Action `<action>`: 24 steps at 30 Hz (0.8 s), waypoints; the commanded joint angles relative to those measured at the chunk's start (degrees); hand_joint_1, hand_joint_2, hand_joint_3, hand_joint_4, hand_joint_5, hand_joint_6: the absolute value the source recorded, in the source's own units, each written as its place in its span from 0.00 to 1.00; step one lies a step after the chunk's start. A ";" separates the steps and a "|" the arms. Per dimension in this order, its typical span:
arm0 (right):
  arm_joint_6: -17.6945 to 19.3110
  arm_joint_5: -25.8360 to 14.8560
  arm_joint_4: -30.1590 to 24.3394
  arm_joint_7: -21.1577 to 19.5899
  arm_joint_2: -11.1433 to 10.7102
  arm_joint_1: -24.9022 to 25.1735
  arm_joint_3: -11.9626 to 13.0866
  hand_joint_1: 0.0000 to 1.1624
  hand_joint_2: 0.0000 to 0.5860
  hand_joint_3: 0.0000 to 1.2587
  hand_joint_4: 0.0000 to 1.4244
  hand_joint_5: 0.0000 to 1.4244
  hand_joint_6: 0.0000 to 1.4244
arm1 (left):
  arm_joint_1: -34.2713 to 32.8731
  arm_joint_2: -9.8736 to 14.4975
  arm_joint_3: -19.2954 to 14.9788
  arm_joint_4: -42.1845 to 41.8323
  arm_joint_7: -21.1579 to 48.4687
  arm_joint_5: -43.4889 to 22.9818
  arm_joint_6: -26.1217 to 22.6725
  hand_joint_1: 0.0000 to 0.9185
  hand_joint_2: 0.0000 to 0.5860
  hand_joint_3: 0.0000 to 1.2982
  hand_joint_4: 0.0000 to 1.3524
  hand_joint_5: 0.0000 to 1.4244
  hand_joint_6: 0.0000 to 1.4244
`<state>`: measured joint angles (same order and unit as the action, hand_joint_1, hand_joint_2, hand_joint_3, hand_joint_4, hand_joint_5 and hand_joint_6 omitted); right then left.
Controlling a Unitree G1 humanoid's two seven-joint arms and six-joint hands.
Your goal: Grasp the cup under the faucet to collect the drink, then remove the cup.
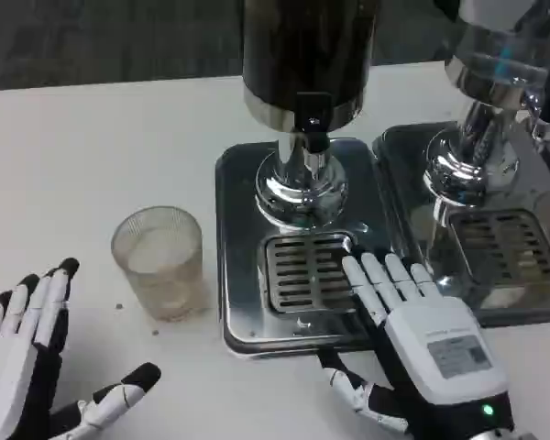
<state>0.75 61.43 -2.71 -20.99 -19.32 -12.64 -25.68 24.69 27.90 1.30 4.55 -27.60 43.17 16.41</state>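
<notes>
Clear cup [158, 261] beside unlabelled dispenser [307, 64]

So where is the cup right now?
In the head view the cup stands upright on the white table, left of the dispenser's drip tray, not under the faucet. The left robot hand is nearest, below-left, apart from it.
</notes>
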 commanded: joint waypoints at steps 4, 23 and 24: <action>-0.24 -0.21 0.13 -0.27 -0.16 0.29 0.05 0.24 0.73 0.00 0.00 0.00 0.01 | 0.23 -0.41 -0.06 -0.57 -0.45 -0.24 -0.07 0.00 0.21 0.00 0.00 0.00 0.00; -1.86 -0.09 -0.77 0.58 0.07 -0.08 0.40 0.25 0.74 0.00 0.00 0.00 0.01 | -2.18 -0.49 -2.86 -0.11 -1.79 -3.53 3.57 0.00 0.17 0.00 0.00 0.00 0.00; -2.09 -0.02 -0.93 0.58 0.15 -0.14 0.33 0.25 0.74 0.00 0.00 0.00 0.01 | -3.00 -0.25 -3.13 0.82 -1.68 -4.30 4.66 0.00 0.17 0.00 0.00 0.00 0.00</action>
<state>-0.55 61.34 -2.74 -20.74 -19.28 -12.58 -25.52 23.08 26.82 -1.26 3.73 -28.45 40.40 18.87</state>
